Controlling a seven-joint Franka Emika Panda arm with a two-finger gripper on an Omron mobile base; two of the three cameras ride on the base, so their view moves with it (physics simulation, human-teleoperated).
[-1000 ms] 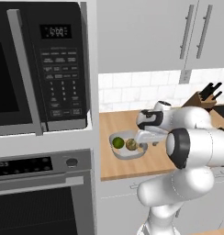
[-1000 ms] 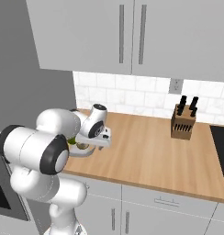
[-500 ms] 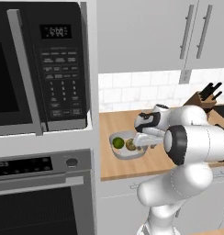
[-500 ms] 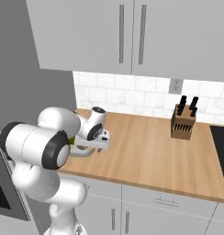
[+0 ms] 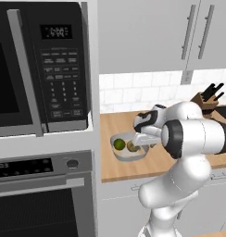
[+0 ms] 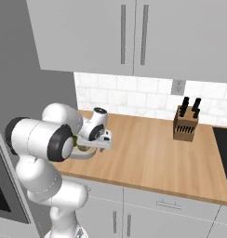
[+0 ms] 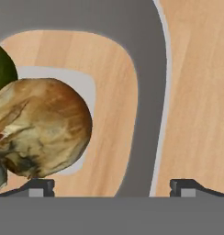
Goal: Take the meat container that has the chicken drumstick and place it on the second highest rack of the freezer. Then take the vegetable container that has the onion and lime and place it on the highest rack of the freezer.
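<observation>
We found the gripper (image 7: pixel 112 186) poised low over the vegetable container (image 5: pixel 128 155) on the wooden counter (image 6: pixel 148 153), its jaws spread wide and holding nothing. In the hand view the two finger tips stood either side of the container's grey rim (image 7: pixel 146 92) — a placement we judged to be set for a pinch on that wall rather than on the produce. The onion (image 7: pixel 40 126) lay inside, just beside the left tip, with the lime (image 7: pixel 3 66) touching it behind. From the left base view the container sat near the counter's left end, close to the microwave (image 5: pixel 40 69). The freezer was not before us, so the carry seemed not yet begun. A knife block (image 6: pixel 185 123) stood well apart.
</observation>
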